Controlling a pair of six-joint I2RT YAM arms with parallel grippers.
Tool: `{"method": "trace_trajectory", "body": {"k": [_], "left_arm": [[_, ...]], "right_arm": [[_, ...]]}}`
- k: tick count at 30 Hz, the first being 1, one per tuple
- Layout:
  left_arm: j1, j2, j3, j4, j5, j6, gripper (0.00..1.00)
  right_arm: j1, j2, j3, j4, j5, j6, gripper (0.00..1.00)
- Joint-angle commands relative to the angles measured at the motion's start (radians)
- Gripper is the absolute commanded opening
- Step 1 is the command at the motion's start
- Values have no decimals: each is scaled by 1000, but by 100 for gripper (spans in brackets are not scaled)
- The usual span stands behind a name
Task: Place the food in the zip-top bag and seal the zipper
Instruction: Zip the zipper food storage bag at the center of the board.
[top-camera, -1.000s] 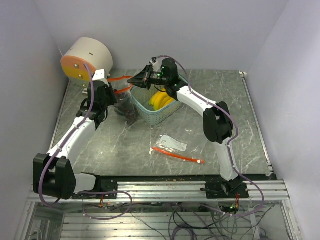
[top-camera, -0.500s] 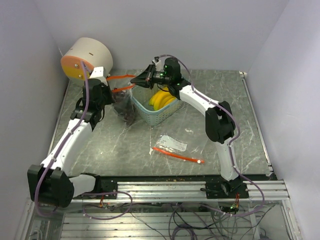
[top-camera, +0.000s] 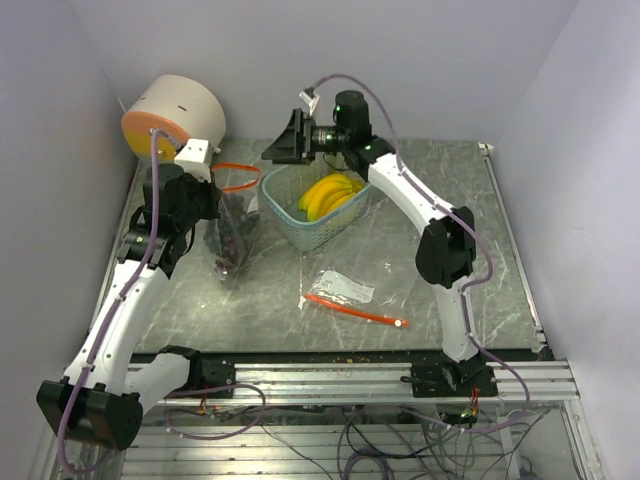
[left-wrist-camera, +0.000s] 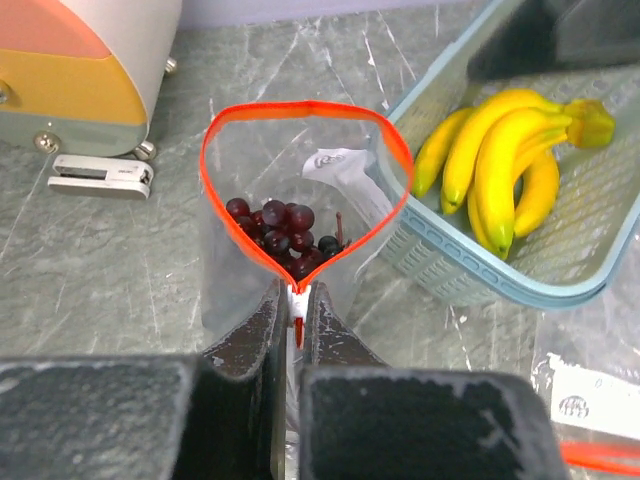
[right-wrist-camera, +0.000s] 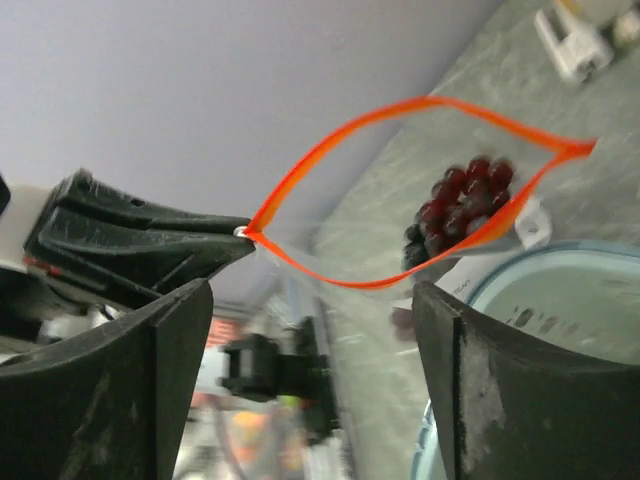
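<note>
The clear zip-top bag stands left of the basket, its orange zipper rim spread into a wide loop. Dark red-purple grapes lie inside it. My left gripper is shut on the near end of the zipper rim and holds the bag up. The yellow bananas lie in the pale teal basket. My right gripper hovers open above the basket's far left corner, apart from the bag. Between its fingers I see the bag mouth and the grapes.
A round white-and-orange device stands at the back left, with a small white stapler-like object beside it. A second flat bag with an orange strip lies on the table in front of the basket.
My right gripper has opened, let go of the far side of the bag rim and drawn up and back. My left gripper closed on the rim and pulled the bag nearer.
</note>
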Motion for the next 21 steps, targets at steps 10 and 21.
{"method": "trace_trajectory", "body": {"k": [10,21], "left_arm": [[11,9,325,-168,309,95,7],[-13,31,573,-221,425,129,7]], "right_arm": [[74,-196,129,-467,118,-805,100],[85,-330,104,-369,94,-864,96]]}}
